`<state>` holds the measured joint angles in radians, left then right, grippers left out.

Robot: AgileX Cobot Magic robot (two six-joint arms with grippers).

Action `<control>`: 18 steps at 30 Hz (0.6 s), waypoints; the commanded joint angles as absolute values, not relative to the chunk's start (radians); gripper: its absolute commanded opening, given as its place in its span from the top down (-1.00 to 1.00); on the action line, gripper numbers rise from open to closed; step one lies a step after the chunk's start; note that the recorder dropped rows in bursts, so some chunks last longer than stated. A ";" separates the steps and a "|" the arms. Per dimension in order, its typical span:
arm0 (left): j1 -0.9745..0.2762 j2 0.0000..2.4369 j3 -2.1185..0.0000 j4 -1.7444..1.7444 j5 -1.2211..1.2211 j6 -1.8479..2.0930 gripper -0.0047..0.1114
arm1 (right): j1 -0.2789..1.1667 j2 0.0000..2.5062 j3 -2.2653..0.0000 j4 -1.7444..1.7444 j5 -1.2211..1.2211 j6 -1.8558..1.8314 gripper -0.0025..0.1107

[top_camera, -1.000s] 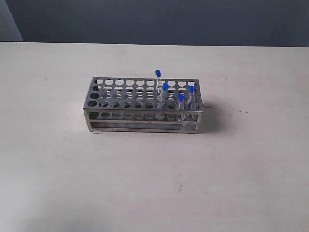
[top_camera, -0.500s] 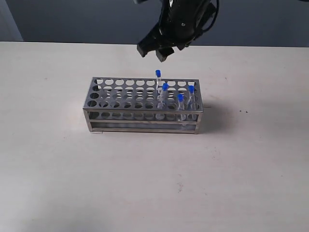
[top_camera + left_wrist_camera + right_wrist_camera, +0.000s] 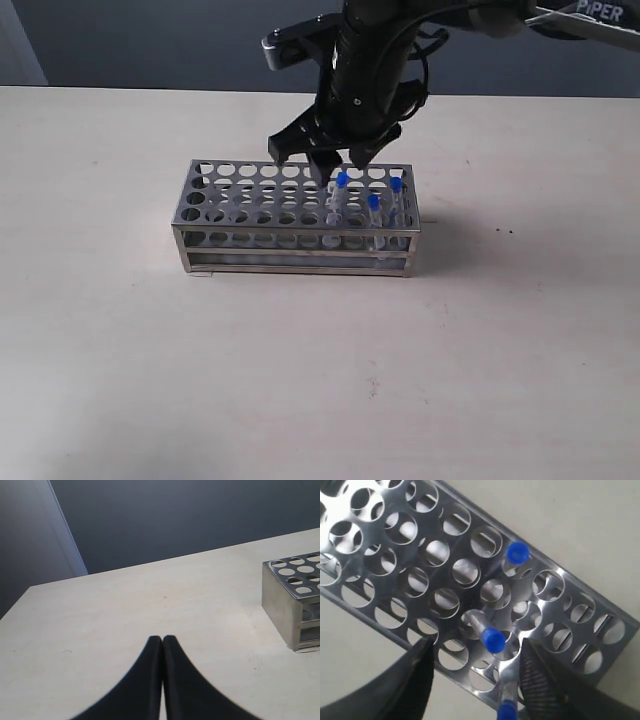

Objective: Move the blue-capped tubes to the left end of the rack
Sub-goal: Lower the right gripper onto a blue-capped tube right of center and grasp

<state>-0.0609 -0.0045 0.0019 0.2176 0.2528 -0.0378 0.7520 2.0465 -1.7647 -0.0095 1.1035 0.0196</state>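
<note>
Centre of the exterior frame, there's the rack (image 3: 280, 251), sitting on the pale counter (image 3: 300, 380) with its long axis running straight left to right across the picture and one long side facing the camera. It is shiny steel with open sides, and its top plate is punched with rows of round holes. At its right end stand the blue-capped tubes (image 3: 374, 204), upright in their holes, caps up and poking just above the plate. Three show in this view, slim and clear, each with a bright blue cap, and the claw covers the holes behind them. The right arm (image 3: 375, 60) comes in from the upper right of the frame and bends steeply down, so its wrist points at the rack and the right claw (image 3: 325, 162) hangs just over the far rows near that right end. In the right wrist view the claw stands wide apart, with dark fingers (image 3: 422, 680) on either side of one blue cap (image 3: 493, 640) and touching neither side of it. A second cap (image 3: 517, 553) sits further along the plate, and a third (image 3: 506, 711) is cut by the frame edge. In the left wrist view the left claw (image 3: 162, 647) is pressed together, tips touching with nothing between them, held over bare counter well apart from the rack's end (image 3: 280, 600).
</note>
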 commanded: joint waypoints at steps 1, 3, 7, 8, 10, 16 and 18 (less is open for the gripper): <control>-0.064 0.000 0.000 0.222 0.239 -0.041 0.91 | 0.750 2.071 -1.760 0.000 1.091 0.021 0.05; -0.064 0.000 0.000 0.222 0.239 -0.041 0.91 | 0.750 2.086 -1.760 0.006 1.091 0.021 0.09; -0.064 0.000 0.000 0.222 0.239 -0.041 0.91 | 0.750 2.110 -1.760 0.006 1.079 0.021 0.39; -0.064 0.000 0.000 0.222 0.239 -0.041 0.91 | 0.750 2.110 -1.760 0.006 1.074 0.021 0.52; -0.064 0.000 0.000 0.222 0.239 -0.041 0.91 | 0.750 2.111 -1.760 0.000 1.059 0.021 0.80; -0.064 0.000 0.000 0.222 0.239 -0.041 0.91 | 0.752 2.102 -1.760 -0.016 1.050 0.021 0.96; -0.064 0.000 0.000 0.222 0.239 -0.041 0.91 | 0.757 2.082 -1.760 -0.022 1.050 0.021 0.96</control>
<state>-0.0609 -0.0045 0.0019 0.2176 0.2528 -0.0378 0.7518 2.1119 -1.7647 0.0000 1.0629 0.0216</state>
